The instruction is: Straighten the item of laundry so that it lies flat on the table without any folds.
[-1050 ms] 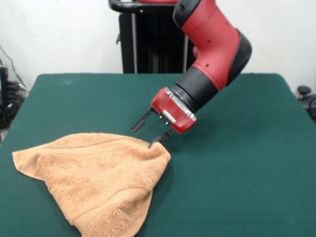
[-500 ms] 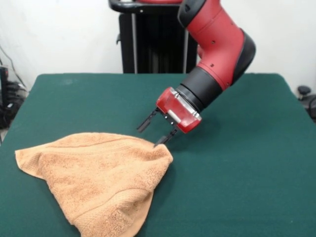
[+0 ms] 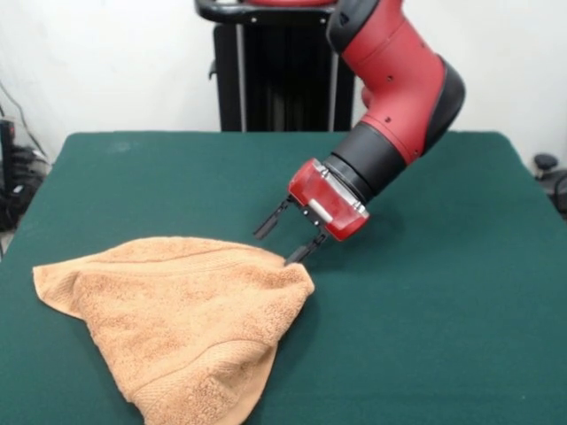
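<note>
Lying on the near left part of the table (image 3: pixel 443 310), the towel (image 3: pixel 177 310) is seen bunched into a rough triangle, with one corner toward the left edge, one at the right near the gripper, and one at the bottom edge of the picture. A ribbed band is seen along its upper edge and another near the bottom corner, so the cloth is folded over itself and not flat. The gripper (image 3: pixel 282 246) is held tilted, pointing down and to the left, just above the towel's right corner. Its two dark fingers (image 3: pixel 299 251) are spread apart, and nothing is held between them; the lower tip is at the cloth's edge, but contact cannot be confirmed. No containers are seen.
</note>
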Motion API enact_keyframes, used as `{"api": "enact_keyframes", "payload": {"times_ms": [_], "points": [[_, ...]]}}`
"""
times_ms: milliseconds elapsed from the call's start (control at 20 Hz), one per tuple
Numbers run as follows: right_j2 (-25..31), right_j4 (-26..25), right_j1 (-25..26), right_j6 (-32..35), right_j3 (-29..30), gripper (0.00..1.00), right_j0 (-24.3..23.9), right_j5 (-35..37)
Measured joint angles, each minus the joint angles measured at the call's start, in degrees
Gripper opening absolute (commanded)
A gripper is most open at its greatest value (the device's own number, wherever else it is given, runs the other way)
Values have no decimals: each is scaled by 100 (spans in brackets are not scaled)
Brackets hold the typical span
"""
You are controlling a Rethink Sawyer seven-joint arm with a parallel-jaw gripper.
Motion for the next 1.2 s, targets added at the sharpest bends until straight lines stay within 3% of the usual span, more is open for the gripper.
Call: {"api": "enact_keyframes", "payload": {"times_ms": [800, 1200], "points": [[-1, 422, 57, 0, -1, 100, 146, 5], [-340, 1368, 669, 0, -183, 100, 408, 393]]}}
